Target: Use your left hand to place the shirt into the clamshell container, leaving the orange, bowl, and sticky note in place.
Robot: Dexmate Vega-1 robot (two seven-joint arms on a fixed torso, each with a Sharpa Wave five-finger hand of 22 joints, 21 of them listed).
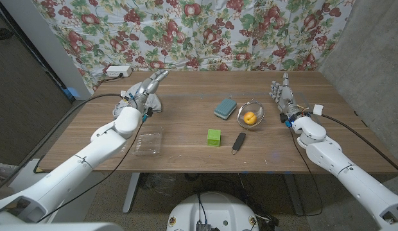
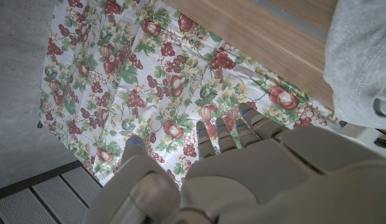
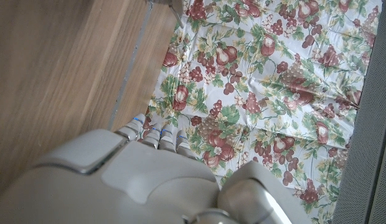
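I see my left hand (image 1: 147, 85) raised over the far left part of the wooden table (image 1: 186, 151), fingers stretched out and apart, holding nothing. The grey shirt (image 1: 152, 103) lies crumpled on the table just beside and below that hand; from the head view I cannot tell whether the hand touches it. In the left wrist view the hand (image 2: 243, 168) reaches toward the flowered cloth (image 2: 149, 81) behind the table, and the shirt (image 2: 361, 62) sits off to one side of it, apart from the fingers (image 2: 208, 140).

The clear clamshell container (image 1: 148, 143) lies near the front edge on the left, nearer to me than the shirt and well apart from it.

In the middle of the table, the orange (image 1: 249, 118) sits inside the bowl (image 1: 241, 110), which looks like wire or glass. Just left of the bowl is a blue-green sponge (image 1: 225, 108). Nearer, a green block of sticky notes (image 1: 214, 137) stands beside a dark slim object (image 1: 239, 142) that I cannot identify.

My right hand (image 1: 282, 96) is held level over the far right of the table, fingers apart and pointing forward, empty. In the right wrist view it (image 3: 137, 180) points at the same flowered cloth (image 3: 274, 68).
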